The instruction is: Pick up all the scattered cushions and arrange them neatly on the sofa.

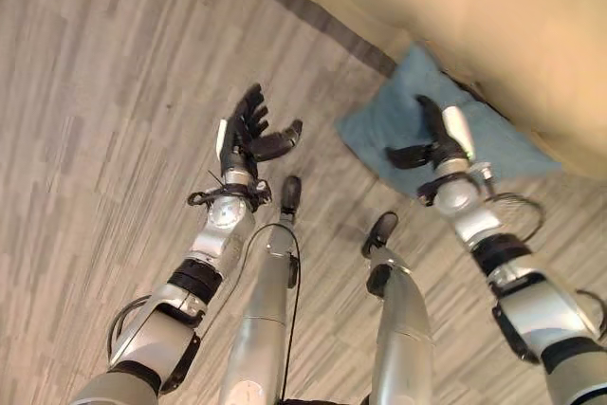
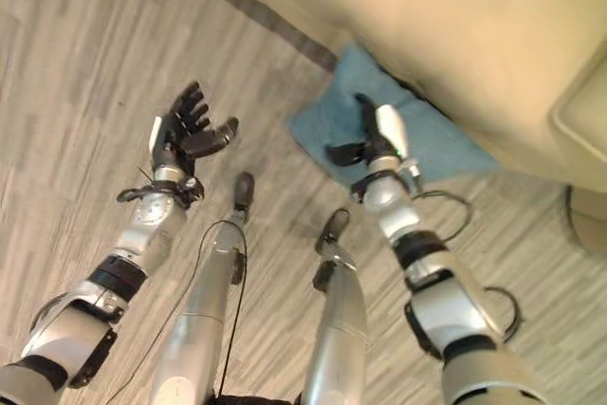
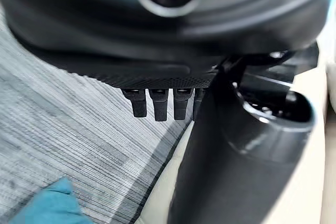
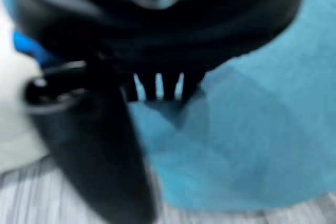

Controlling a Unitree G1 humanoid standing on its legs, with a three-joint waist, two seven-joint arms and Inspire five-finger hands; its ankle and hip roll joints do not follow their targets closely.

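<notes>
A blue cushion (image 1: pixel 375 128) lies on the floor, its far edge tucked against the base of the beige sofa (image 1: pixel 493 26). My right hand (image 1: pixel 438 144) is over the middle of the cushion, open, thumb spread to the side. In the right wrist view its fingertips (image 4: pixel 157 86) reach down to the blue cushion (image 4: pixel 252 129); whether they touch it I cannot tell. My left hand (image 1: pixel 245 139) hovers open above bare floor, to the left of the cushion and apart from it. The left wrist view shows straight fingers (image 3: pixel 157 106) and a corner of the cushion (image 3: pixel 50 205).
Grey wood-look floor (image 1: pixel 95 139) spreads to the left and front. A dark strip (image 1: pixel 313 11) runs along the sofa's foot. A pale rounded object (image 2: pixel 590 220) stands on the floor at the far right, beside the sofa.
</notes>
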